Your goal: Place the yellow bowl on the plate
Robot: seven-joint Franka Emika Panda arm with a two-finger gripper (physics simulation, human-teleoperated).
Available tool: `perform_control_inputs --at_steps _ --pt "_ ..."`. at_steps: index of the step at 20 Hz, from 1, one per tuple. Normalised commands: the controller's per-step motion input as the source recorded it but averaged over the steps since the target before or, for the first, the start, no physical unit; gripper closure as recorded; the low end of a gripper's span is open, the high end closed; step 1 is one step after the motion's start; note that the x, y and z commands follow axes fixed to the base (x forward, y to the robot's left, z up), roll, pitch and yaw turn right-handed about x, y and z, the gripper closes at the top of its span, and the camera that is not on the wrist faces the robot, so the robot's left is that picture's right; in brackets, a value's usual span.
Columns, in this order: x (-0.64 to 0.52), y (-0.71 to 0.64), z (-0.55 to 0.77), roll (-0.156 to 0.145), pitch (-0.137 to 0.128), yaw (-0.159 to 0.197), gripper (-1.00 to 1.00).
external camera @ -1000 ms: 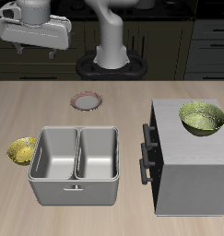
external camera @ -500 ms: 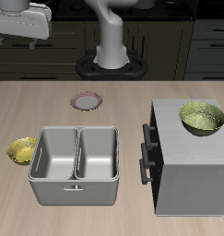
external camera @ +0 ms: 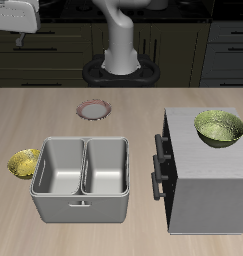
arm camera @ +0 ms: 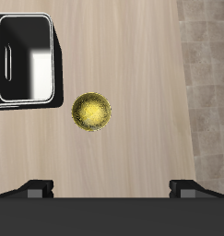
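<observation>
Franka arm high above the surface, its gripper point(arm camera: 112, 187) looking straight down; the yellow bowl point(arm camera: 91, 112) lies directly below, close to the line midway between the 2 fingertips point(arm camera: 36, 188), offset slightly toward the grey metal tray point(arm camera: 25, 63); the coming descent turns on this near-vertical alignment, so only a small lateral correction appears necessary before lowering. The jaws stand wide apart, each fingertip showing at an opposite side of the wrist view, with nothing between them; the gap far exceeds the bowl's width as seen from this height.

In the exterior view the yellow bowl point(external camera: 24, 163) rests upright on the wooden surface point(external camera: 143, 110), just beside the outer wall of the double-basin tray point(external camera: 81, 166) and apart from it; being round, the bowl offers no long axis, so any approach angle over the rim should serve equally, a rim pinch being the likely grasp. The plate point(external camera: 93, 109), reddish-brown at the rim and pale at the centre, lies farther back on the surface, beyond the tray and well apart from the bowl; it is bare. A larger yellow-green bowl point(external camera: 219, 128) sits atop the grey cabinet point(external camera: 198, 180) on the far side of the tray and is not the target. Only part of the arm's hand point(external camera: 15, 20) shows at the exterior view's edge; judged stage: approach, grasp not yet begun.
</observation>
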Motion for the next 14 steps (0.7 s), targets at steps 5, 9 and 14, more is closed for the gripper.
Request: perform_control_inputs --at_steps 5,9,14 --pt "0.10 -0.30 0.13 0.000 -0.011 0.008 -1.00" --pt "0.26 -0.07 0.09 0.070 -0.017 0.044 -1.00" --pt "0.20 0.03 0.01 -0.001 0.001 -0.005 -1.00"
